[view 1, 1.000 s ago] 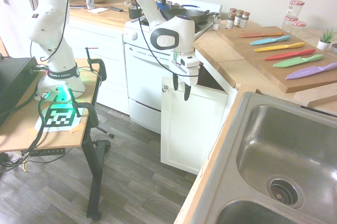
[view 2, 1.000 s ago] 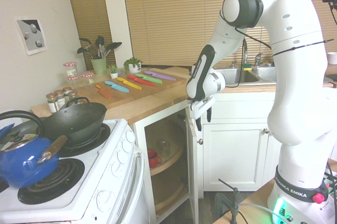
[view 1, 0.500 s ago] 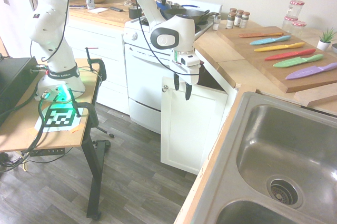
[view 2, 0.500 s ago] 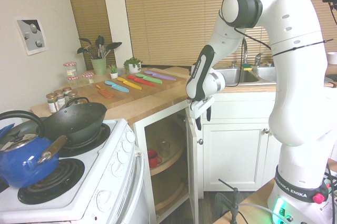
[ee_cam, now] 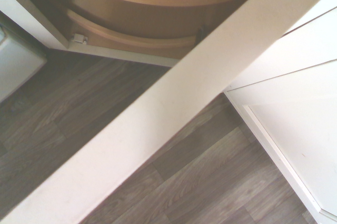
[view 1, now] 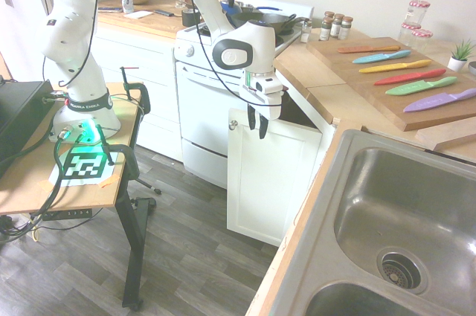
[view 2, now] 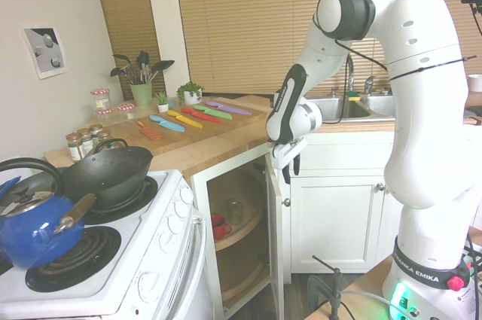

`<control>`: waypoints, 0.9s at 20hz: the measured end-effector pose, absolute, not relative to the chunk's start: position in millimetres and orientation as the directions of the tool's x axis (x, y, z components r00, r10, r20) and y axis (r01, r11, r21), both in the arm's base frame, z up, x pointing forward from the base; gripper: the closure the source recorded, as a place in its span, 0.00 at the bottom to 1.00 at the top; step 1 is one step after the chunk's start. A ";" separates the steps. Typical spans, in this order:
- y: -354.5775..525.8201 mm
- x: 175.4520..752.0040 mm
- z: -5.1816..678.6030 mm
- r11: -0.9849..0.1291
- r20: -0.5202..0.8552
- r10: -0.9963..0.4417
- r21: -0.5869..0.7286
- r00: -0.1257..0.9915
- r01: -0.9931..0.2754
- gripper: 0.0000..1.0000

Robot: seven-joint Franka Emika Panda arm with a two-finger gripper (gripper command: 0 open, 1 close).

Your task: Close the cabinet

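**Cabinet door standing open, pincer above its top edge**

My pincer points down, partly open, holding nothing, at the top edge of the cabinet door, which swings out under the counter edge. Next: push it shut.

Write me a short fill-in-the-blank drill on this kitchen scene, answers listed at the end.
1. The cabinet door stands ____.
2. The end effector hangs above the door's ____ edge.
3. The kettle on the stove is ____ in colour.
4. Inside the cabinet, a ____ cup sits on a round shelf.

Answers: open; top; blue; red
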State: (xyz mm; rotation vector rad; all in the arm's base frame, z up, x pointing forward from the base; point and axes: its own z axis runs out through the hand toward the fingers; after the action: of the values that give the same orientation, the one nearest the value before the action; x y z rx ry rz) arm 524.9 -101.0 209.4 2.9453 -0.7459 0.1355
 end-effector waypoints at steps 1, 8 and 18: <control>-100.7 524.9 209.4 -0.875 0.111 -0.469 0.075 0.876 -0.478 1.00; -99.9 525.0 209.3 -0.877 0.109 -0.465 0.076 0.878 -0.474 1.00; -81.6 527.0 205.5 -0.894 0.082 -0.438 0.067 0.895 -0.444 1.00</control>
State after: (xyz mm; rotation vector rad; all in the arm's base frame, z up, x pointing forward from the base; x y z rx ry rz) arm 527.0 -81.6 205.5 2.9764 -0.6942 0.0995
